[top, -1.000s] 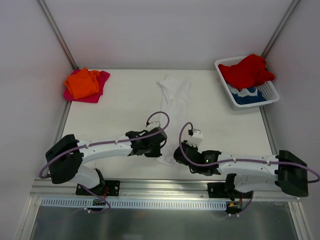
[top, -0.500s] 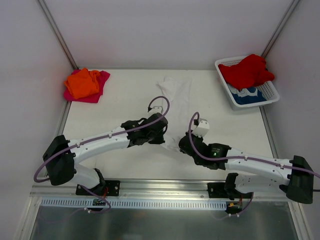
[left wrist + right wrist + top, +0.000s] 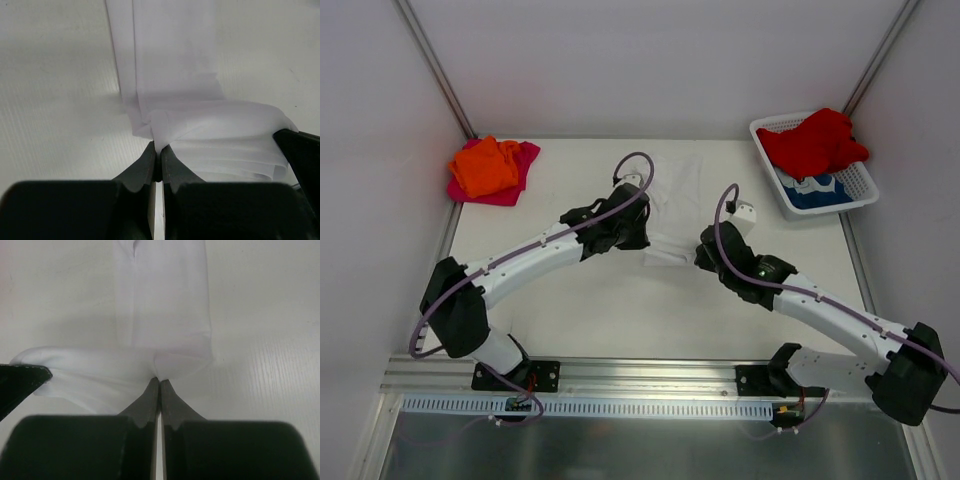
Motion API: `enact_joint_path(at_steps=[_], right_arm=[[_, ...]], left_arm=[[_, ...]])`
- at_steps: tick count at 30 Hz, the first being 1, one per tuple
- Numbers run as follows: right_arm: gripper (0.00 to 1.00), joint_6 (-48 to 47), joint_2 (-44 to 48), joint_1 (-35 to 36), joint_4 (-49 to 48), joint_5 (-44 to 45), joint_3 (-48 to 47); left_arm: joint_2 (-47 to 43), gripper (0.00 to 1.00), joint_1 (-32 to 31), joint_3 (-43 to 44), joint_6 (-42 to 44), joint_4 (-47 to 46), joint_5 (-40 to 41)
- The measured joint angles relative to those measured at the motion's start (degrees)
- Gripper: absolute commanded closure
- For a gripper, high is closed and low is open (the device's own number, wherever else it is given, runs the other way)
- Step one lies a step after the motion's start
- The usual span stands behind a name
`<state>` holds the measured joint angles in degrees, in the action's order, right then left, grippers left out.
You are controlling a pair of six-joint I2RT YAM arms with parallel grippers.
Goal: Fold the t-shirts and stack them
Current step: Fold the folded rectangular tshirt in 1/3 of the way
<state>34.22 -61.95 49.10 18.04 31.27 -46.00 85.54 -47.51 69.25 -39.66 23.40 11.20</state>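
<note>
The white t-shirt lies in a long narrow strip at the middle back of the table, its near end lifted and doubled over. My left gripper is shut on the near left corner of the white t-shirt. My right gripper is shut on the near right corner of the white t-shirt. An orange t-shirt lies on a magenta-pink one at the back left. A red t-shirt and a blue-and-white one sit in the basket.
The white mesh basket stands at the back right corner. Metal frame posts rise at both back corners. Both arms stretch across the middle of the table toward the shirt.
Both grippers have carried the near end of the white t-shirt away from the front edge toward the back, folding it over the rest of the shirt. Both arms are now stretched out.
</note>
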Motion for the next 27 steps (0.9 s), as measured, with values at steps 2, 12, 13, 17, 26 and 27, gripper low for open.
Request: enact_joint_path(at_steps=[2,12,13,17,26,27], right_arm=[[1.00,-1.75,-1.44,-1.90,-0.39,-1.25,-0.92],[1.00,-8.35,-11.98,-9.92,-2.32,-7.23,-6.01],[1.00,-8.90,-13.27,-10.69,-2.64,-7.91,-6.84],[1.00,-10.73,-17.97,-13.11,-3.80,-10.12,-9.60],[1.00,-14.08,-27.76,-16.98,-5.49,-14.60,-17.00],[1.00,-14.34,-28.68,-17.31,-5.49,-14.99,-17.70]], left_arm=[[2.56,1.00,0.76,2.29,1.16,-0.07,-0.52],[13.77,1.00,3.89,11.80,5.55,0.35,-2.58],[14.62,1.00,4.31,12.57,5.97,0.44,-2.89],[17.29,1.00,6.12,15.10,6.78,0.63,-3.96],[22.84,1.00,10.05,19.89,8.79,1.07,-6.38],[23.54,1.00,10.47,20.46,9.01,1.11,-6.64]])
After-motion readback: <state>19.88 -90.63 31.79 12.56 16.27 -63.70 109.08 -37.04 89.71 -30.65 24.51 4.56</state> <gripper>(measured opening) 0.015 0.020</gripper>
